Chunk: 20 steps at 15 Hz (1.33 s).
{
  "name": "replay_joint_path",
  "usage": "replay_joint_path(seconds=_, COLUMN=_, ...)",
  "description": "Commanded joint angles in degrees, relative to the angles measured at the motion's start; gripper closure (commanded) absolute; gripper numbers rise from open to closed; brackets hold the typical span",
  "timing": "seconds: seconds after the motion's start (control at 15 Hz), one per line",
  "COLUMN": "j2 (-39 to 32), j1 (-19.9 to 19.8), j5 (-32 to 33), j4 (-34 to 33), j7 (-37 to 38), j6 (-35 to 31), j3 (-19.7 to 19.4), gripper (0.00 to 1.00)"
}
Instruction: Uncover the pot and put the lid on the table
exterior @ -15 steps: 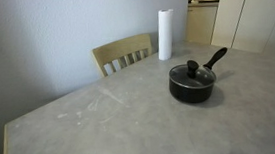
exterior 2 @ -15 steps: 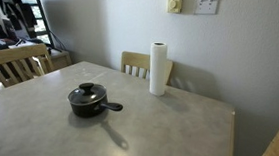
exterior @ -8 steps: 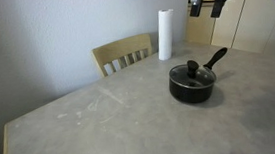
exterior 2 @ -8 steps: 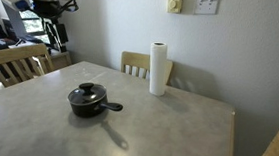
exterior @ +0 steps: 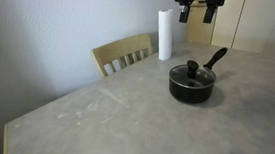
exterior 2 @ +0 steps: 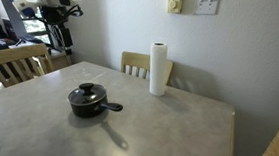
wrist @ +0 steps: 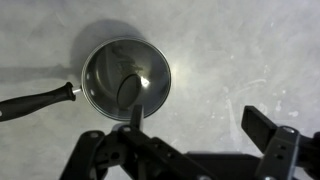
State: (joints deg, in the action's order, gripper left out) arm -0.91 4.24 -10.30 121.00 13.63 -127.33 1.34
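The lid point(exterior: 191, 75) sits flat on top of the pot point(exterior: 194, 91), so the pot is covered. The lid is clear glass with a thin metal rim and 1 black knob point(wrist: 128, 90) in the middle. Glass is hard and smooth, so I think it would slip if it were pinched by the rim, and it could crack if it dropped. It looks light. The knob is the best place to take hold – it sticks up and is small enough to pinch from above.

The pot is small, round and black, with 1 long handle point(exterior: 214, 58). It may slide a little if the lid is pulled sideways, so a straight lift up looks safest.

The pot stands on the grey bench point(exterior: 92, 126), with lots of bare space around it for the lid. A white paper roll point(exterior: 164, 34) stands well apart from the pot, near a wooden chair point(exterior: 123, 54).

The end effector point(exterior: 197, 12) hangs high above the pot – its 2 fingers are spread wide and hold nothing.
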Motion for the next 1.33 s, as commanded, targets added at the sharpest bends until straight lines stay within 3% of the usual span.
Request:
replay_joint_path(seconds=0.0, j2=-2.2, j1=-0.3, j5=4.9, j4=-1.2, j7=9.5, j6=0.3, j3=0.5, gripper=0.0)
replay_joint_path(seconds=0.27, j2=-7.2, j1=-0.9, j5=8.8, j4=-1.5, j7=23.5, j6=-1.7, j3=-1.0, gripper=0.0)
replay_joint_path(seconds=0.47, j2=-12.2, j1=-1.7, j5=4.0, j4=-3.0, j7=28.0, j6=-2.5, j3=-2.5, gripper=0.0)
replay_joint_path(seconds=0.67, j2=-16.3, j1=-2.3, j5=0.3, j4=-4.7, j7=27.9, j6=-3.0, j3=-3.2, gripper=0.0)
replay_joint_path(seconds=0.93, j2=-20.1, j1=-3.6, j5=-3.9, j4=-7.8, j7=20.8, j6=-3.8, j3=-2.8, gripper=0.0)
replay_joint_path(seconds=1.27, j2=-22.3, j1=-3.5, j5=-4.5, j4=-9.4, j7=14.6, j6=-2.7, j3=-3.2, gripper=0.0)
